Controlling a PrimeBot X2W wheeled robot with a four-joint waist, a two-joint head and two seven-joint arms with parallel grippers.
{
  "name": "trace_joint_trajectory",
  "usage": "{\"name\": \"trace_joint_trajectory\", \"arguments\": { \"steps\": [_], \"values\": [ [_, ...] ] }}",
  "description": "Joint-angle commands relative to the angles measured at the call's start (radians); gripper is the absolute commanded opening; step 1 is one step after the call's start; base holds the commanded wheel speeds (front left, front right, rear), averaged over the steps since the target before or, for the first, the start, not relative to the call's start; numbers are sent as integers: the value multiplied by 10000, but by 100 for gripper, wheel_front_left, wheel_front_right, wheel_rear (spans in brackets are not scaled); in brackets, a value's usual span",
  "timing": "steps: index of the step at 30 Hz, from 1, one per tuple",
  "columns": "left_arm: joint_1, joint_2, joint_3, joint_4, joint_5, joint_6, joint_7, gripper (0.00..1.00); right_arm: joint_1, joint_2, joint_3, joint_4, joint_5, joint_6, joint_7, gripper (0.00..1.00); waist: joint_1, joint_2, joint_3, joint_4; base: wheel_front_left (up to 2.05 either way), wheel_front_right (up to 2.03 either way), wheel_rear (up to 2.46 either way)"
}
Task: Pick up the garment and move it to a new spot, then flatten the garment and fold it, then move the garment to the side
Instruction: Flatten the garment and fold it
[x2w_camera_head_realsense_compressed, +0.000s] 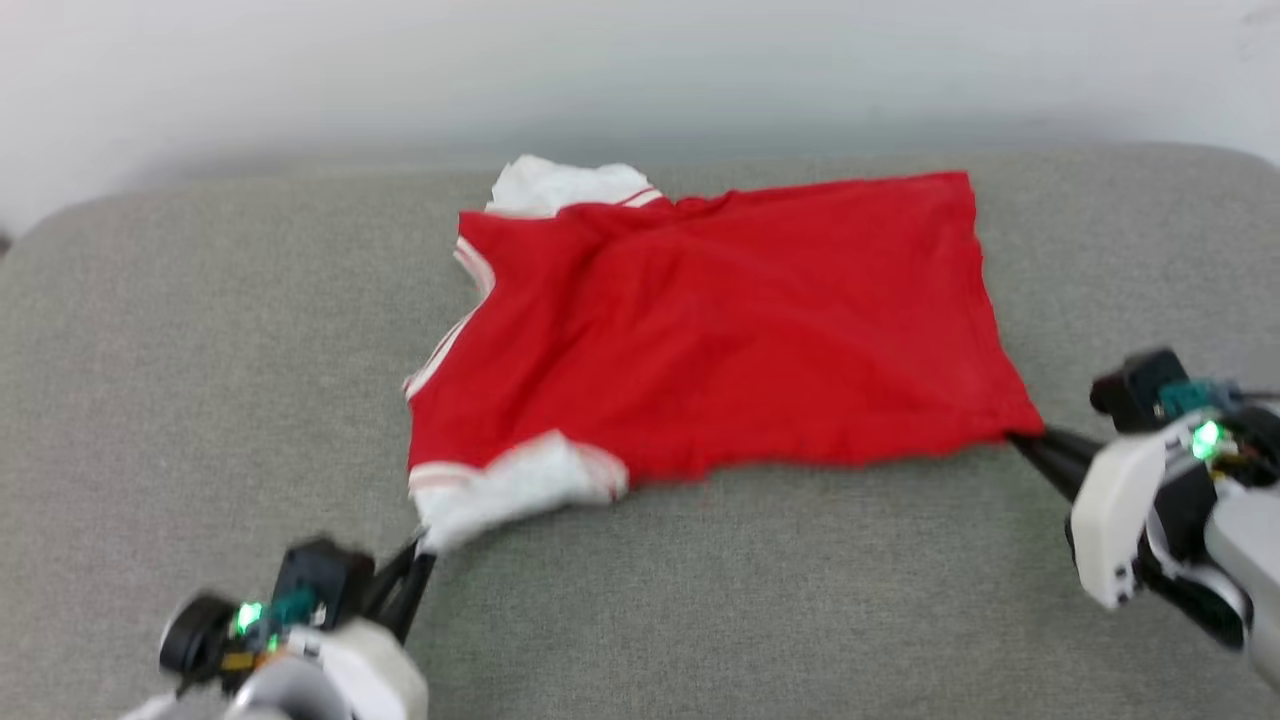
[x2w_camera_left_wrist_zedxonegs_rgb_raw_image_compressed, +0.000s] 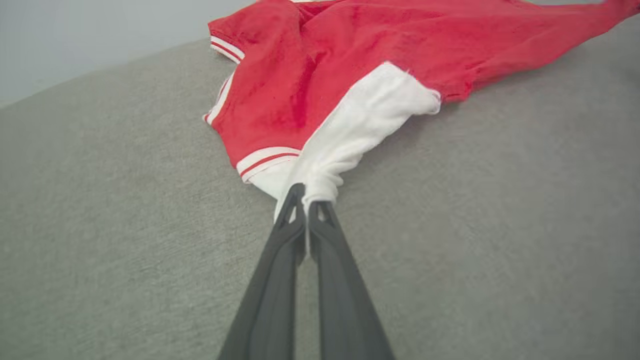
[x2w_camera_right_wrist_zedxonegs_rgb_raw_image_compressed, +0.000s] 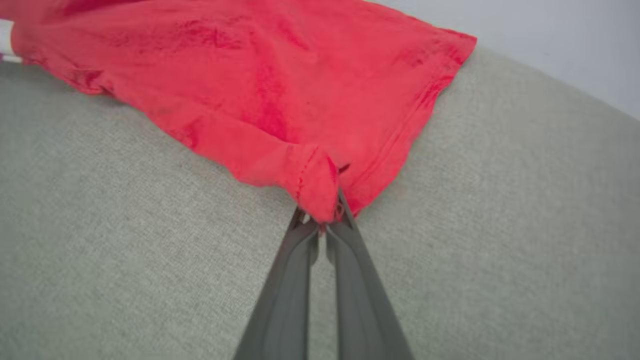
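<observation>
We are flattening the garment (x2w_camera_head_realsense_compressed: 720, 320) on the grey cushion (x2w_camera_head_realsense_compressed: 200, 350), left gripper (x2w_camera_left_wrist_zedxonegs_rgb_raw_image_compressed: 306, 200) clamping its white sleeve (x2w_camera_left_wrist_zedxonegs_rgb_raw_image_compressed: 370, 110), right gripper (x2w_camera_right_wrist_zedxonegs_rgb_raw_image_compressed: 322, 225) its hem corner (x2w_camera_right_wrist_zedxonegs_rgb_raw_image_compressed: 315, 185); folding apparently remaining.

From where I stand, a broad padded surface (x2w_camera_head_realsense_compressed: 700, 600) covered in grey woven cloth spreads out wide, its weave fine and lightly flecked. The far edge runs straight across at twelve o'clock. It bends down into a soft rounded corner (x2w_camera_head_realsense_compressed: 60, 220) at about ten o'clock and a second corner (x2w_camera_head_realsense_compressed: 1235, 160) at about two. Past that edge, at twelve, stands a plain pale wall (x2w_camera_head_realsense_compressed: 640, 70), unmarked, with a dim band of shadow where it meets the padding.
</observation>
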Motion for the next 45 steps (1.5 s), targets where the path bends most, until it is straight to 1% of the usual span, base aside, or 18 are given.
{"name": "trace_joint_trajectory", "arguments": {
  "steps": [1, 5, 8, 10, 13, 18, 22, 24, 32, 34, 41, 45],
  "values": [
    [535, 176, -58, -350, -119, 256, 69, 0, 488, -157, 53, -177, 85, -9, -53, 0, 3, 0, -327, -99, 0, 0, 0],
    [1918, 531, -60, -1301, -629, 997, 96, 0, 1555, -544, -71, -601, 415, -9, -171, 0, 3, 0, -733, -167, 0, 0, 0],
    [2877, 488, -151, -1758, -1057, 1389, 46, 0, 2495, -775, -187, -879, 623, -9, -221, 0, 3, 0, -1043, -169, 0, 0, 0],
    [3345, 494, -259, -1883, -1130, 1610, -28, 0, 3119, -921, -344, -1020, 761, -9, -293, 0, 3, 0, -1232, -142, 0, 0, 0],
    [3995, 395, -471, -2064, -1388, 1713, -21, 0, 3979, -1117, -572, -1315, 868, -9, -344, 0, 3, 0, -1382, -142, 0, 0, 0],
    [4760, 566, -527, -2310, -1746, 1933, -70, 0, 5030, -1375, -1131, -1708, 796, -9, -331, 0, 3, 0, -1472, -161, 0, 0, 0],
    [4953, 692, -459, -2427, -1832, 2010, -183, 0, 5546, -1478, -1637, -1989, 571, -9, -153, 0, 3, 0, -1452, -127, 0, 0, 0],
    [4750, 697, -347, -2409, -1745, 2000, -308, 0, 5684, -1435, -1903, -2141, 451, -9, -28, 0, 3, 0, -1422, -106, 0, 0, 0],
    [3265, 790, 174, -2173, -1248, 1566, -460, 0, 5357, -1034, -3339, -2865, -132, -9, 555, 0, 3, 0, -1089, -240, 0, 0, 0],
    [3026, 811, 231, -2130, -1144, 1510, -460, 0, 5309, -990, -3540, -2932, -214, -9, 617, 0, 3, 0, -1005, -271, 0, 0, 0],
    [1329, 994, 561, -1881, -620, 1046, -106, 0, 4966, -585, -4635, -3445, -694, -9, 1158, 0, 3, 0, -342, -496, 0, 0, 0],
    [399, 1027, 629, -1659, -403, 756, 277, 0, 4733, -341, -5089, -3670, -902, -9, 1534, 0, 3, 0, 90, -640, 0, 0, 0]
  ]
}}
